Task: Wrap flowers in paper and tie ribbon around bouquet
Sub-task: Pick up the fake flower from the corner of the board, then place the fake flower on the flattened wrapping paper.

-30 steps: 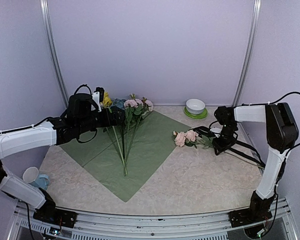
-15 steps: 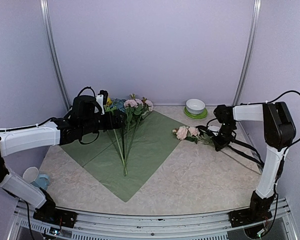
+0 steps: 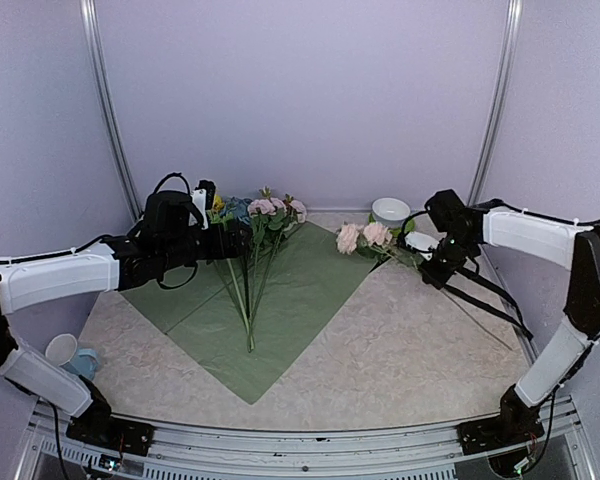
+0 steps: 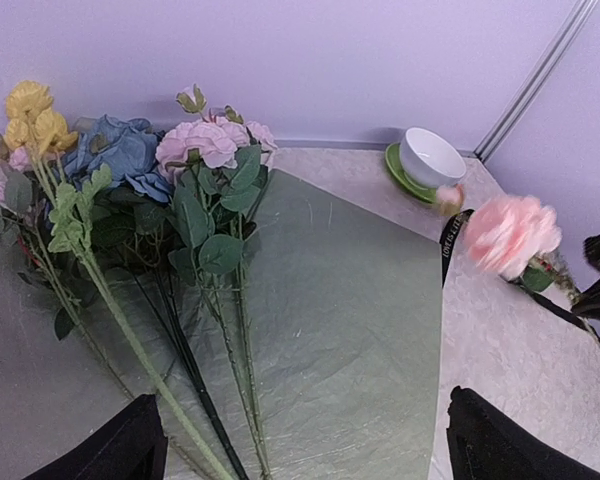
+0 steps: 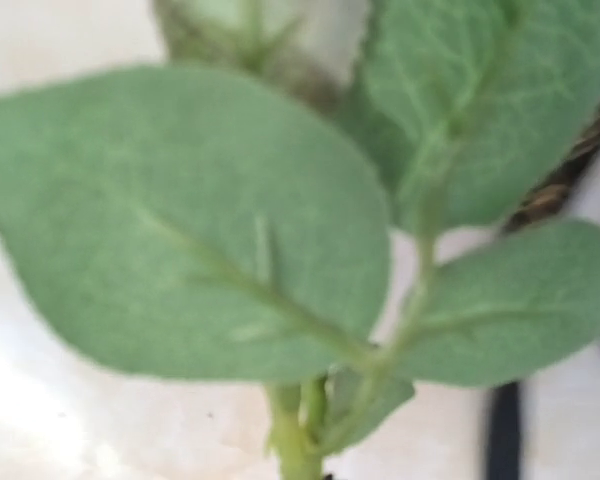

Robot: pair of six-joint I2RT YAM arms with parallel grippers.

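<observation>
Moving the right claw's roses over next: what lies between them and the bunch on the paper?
Top view: only bare table and green paper edge between roses and bunch.

We log the large sage green wrapping paper sheet (image 4: 350, 330) as matt, thin, finely crinkled and fibrous. The bunch of yellow, blue and pink artificial flowers (image 4: 130, 160) has cloth-like petals, matt leaves and smooth, plastic-looking green stems. The separate pale pink rose sprig (image 3: 350, 238) has the same cloth-like petals; we see its broad green leaves (image 5: 210, 230) as matt, faintly fuzzy and veined. Pale marbled tabletop (image 3: 410, 350): smooth, low sheen. Small white bowl (image 4: 430, 155): glossy, ceramic-looking. White arm shells (image 3: 50, 278): smooth plastic. Grey frame rails (image 3: 310, 440): metal.
</observation>
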